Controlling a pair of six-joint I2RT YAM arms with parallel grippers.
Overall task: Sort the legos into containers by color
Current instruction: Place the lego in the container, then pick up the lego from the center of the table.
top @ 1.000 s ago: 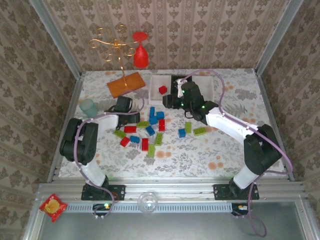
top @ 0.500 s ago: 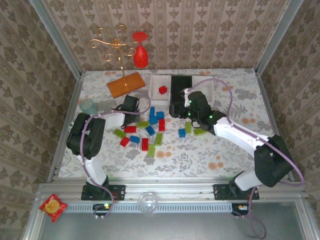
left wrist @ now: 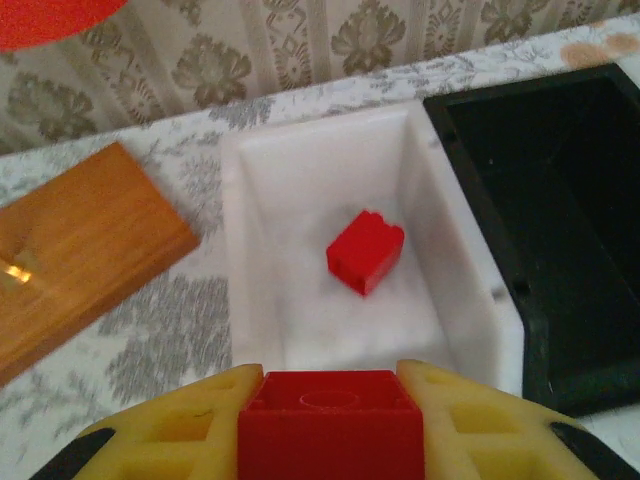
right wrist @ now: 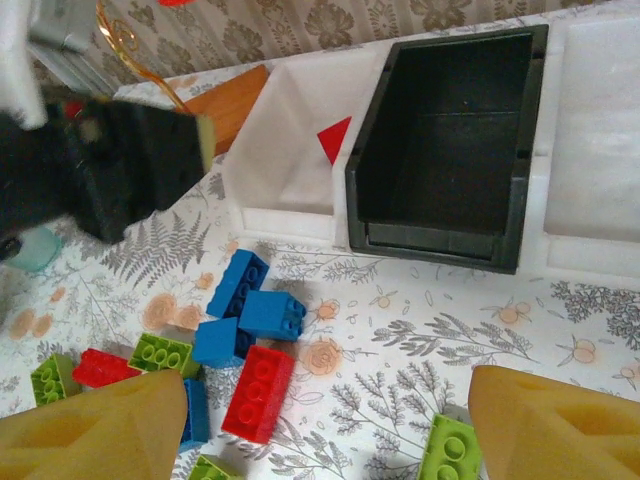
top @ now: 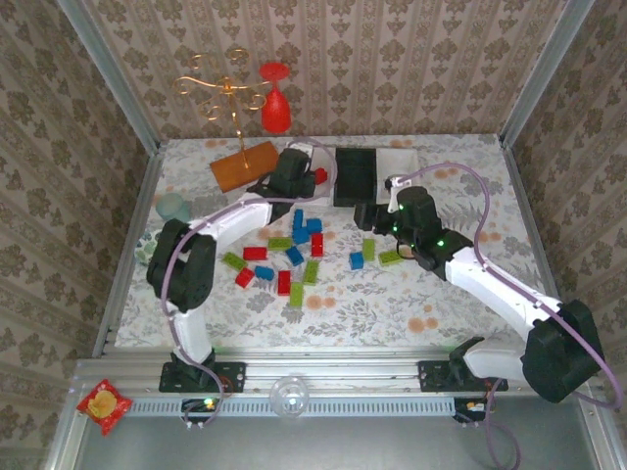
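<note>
From above, the left claw (top: 302, 176) reaches far back; legos (top: 294, 250) lie scattered on the table (top: 431, 304). Left wrist: it pinches a red brick (left wrist: 330, 432) above the white tray (left wrist: 250, 250), where a second brick (left wrist: 365, 251) lies. Right wrist: the right claw (right wrist: 325, 420) stands spread over legos, short of the black tray (right wrist: 450, 130).

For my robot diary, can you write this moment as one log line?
left gripper: shut on red brick, near white tray | right gripper: open, over loose legos

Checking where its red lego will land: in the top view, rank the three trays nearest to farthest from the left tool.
1. Left white tray, at the left tool holding a red lego.
2. Black tray, middle of the row.
3. Right white tray, far right end.
</note>
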